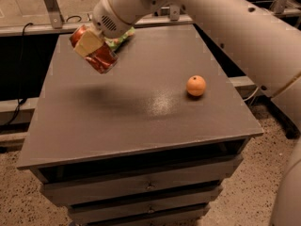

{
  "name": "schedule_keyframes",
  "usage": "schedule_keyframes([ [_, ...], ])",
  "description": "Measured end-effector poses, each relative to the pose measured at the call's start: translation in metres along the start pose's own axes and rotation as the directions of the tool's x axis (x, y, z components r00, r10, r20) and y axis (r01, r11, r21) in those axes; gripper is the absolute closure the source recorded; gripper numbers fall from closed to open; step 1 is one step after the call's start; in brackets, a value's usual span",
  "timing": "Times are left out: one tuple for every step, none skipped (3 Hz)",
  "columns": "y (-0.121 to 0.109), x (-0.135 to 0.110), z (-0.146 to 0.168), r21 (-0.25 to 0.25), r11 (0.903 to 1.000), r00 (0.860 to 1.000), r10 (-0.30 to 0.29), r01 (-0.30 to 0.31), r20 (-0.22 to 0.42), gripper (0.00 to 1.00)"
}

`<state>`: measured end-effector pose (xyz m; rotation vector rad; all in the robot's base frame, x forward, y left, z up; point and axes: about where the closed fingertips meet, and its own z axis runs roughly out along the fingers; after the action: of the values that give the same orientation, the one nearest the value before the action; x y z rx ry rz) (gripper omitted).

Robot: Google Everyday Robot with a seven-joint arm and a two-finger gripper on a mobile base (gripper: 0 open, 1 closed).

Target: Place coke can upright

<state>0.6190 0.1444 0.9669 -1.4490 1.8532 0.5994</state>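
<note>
The gripper (91, 48) is hanging over the far-left part of the grey tabletop (141, 121), with its fingers clamped on the coke can (102, 61). The can is being held clear of the surface and tilted, one end raised beside the wrist and the other pointing down and away from it. I cannot tell which end is the top. One cream finger pad (87, 41) is lying across the red side. A soft shadow (101, 98) is falling on the table below the hand and somewhat nearer the camera, which suggests the can is riding well above the top.

To do this step well, the wrist probably needs to be turning until the can's long axis is vertical before any descent is made. Setting down a leaning can is likely to tip it. The bare patch directly beneath the hand looks like the sensible landing spot. A green packet (123, 36) is sitting just behind the hand, so drifting backward risks catching it. The orange (196, 85) is lying well apart from the hand, off to the side, and is posing no obstacle.

The lower part of the can looks crumpled, so its base may not be sitting perfectly flat. That calls for a slow lowering, with the fingers parting only once the base is resting fully, and then a straight upward withdrawal.
</note>
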Motion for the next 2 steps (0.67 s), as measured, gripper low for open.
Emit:
schedule_keyframes([
  [-0.006,-0.001,-0.022,-0.085,0.9962,0.978,-0.002,0.02,0.21,1.0],
  [-0.001,0.007,-0.036,-0.149,0.985,0.923,-0.023,0.087,0.385,1.0],
])
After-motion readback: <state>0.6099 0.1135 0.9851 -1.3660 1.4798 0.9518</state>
